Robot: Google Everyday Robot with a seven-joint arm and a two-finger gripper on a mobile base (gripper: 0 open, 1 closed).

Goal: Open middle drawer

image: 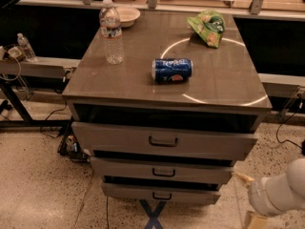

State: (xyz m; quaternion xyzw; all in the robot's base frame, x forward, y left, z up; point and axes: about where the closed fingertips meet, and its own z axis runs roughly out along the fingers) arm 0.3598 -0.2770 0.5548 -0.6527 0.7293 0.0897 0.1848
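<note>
Pale two-finger gripper (244, 197) on a white arm sits low in the right corner of the view, over the speckled floor and just beside the right end of the lower drawers, touching none of them. Its two beige fingers (242, 177) are spread, with nothing between them.

Second of three stacked fronts, the grey metal middle drawer (200, 173) is a long low panel with a small dark loop handle (163, 172) at its centre. A dark gap runs above it. Over it is the taller grey top drawer (119, 138), under it the narrow grey bottom drawer (190, 195).

On the grey-brown cabinet top (224, 85) a blue drink can (172, 70) lies on its side near the middle. A clear plastic water bottle (111, 32) stands upright at the left, with a white bowl (127, 14) behind it. A crumpled green snack bag (208, 26) lies at the back right. A blue tape cross (153, 214) marks the floor below the drawers
</note>
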